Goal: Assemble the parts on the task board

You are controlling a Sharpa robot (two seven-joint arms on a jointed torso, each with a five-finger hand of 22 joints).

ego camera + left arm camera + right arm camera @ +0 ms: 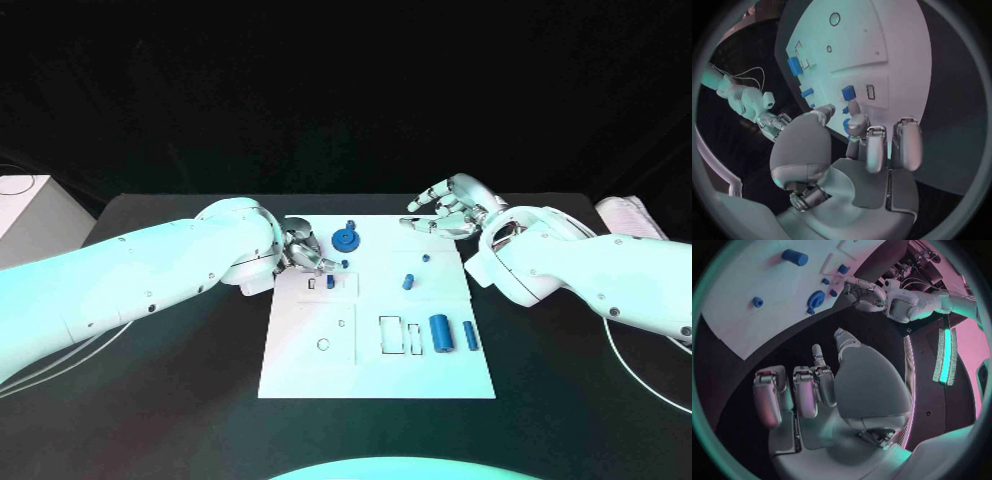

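Note:
The white task board [296, 345] lies mid-table. My left hand [307, 250] hovers over the board's far left part, its fingers [879, 145] spread, holding nothing. Just beyond its fingertips sits the blue gear [346, 239], partly hidden behind them [845, 127]. A small blue peg [343, 265] lies beside the fingertips. A blue block [330, 282] [848, 92] stands in a slot next to them. My right hand [447, 212] [826, 385] hangs empty over the black table past the board's far right corner, fingers apart.
Two blue cylinders [440, 334] [470, 336] lie on the board's right side, and a small blue piece [408, 279] lies mid-board. A white box [26, 215] stands off the table's left. Pale cloth [630, 215] lies at the far right.

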